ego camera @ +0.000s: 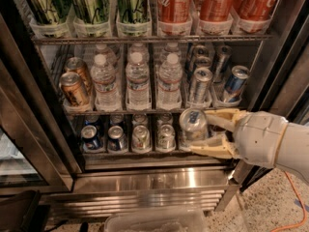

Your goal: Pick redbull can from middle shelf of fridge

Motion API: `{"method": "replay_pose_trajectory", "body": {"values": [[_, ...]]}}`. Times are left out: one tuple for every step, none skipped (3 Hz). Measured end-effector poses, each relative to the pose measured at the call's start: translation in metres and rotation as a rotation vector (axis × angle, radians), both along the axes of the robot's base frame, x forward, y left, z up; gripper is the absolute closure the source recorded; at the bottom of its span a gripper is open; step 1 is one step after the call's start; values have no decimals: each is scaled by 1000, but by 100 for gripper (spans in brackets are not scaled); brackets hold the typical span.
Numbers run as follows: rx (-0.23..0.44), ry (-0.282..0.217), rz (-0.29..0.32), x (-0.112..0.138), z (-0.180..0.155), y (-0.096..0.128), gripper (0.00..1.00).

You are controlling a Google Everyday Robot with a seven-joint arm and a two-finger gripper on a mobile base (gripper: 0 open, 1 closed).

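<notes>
My gripper [206,132] comes in from the right, in front of the fridge's lower racks, and is shut on a slim silver redbull can [193,124]. The can is out of the shelf, held tilted with its pull-tab top facing the camera. The middle shelf [145,111] holds copper cans [73,87] at the left, water bottles [137,80] in the middle, and more slim redbull cans [200,83] at the right, with one blue-patched can [235,82] at the far right. The fridge [145,178] has a stainless steel base.
The top rack holds green cans [89,4] and red cola cans [175,3]. The bottom rack holds short cans [141,138]. The dark door frame [29,110] stands at the left. A clear plastic bin [154,221] sits at the bottom. An orange cable [294,202] lies on the floor.
</notes>
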State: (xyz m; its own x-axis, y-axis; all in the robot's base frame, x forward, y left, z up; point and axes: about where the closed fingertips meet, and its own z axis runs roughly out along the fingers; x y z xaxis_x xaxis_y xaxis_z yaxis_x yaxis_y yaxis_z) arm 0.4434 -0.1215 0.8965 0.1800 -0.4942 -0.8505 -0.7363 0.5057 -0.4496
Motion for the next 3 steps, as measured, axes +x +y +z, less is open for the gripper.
{"method": "replay_pose_trajectory", "body": {"values": [[18,45,136,-12,-6,23,100],[-25,63,232,-20,-9,40,100],[-29,66,246,-22,-9,42,100]]}}
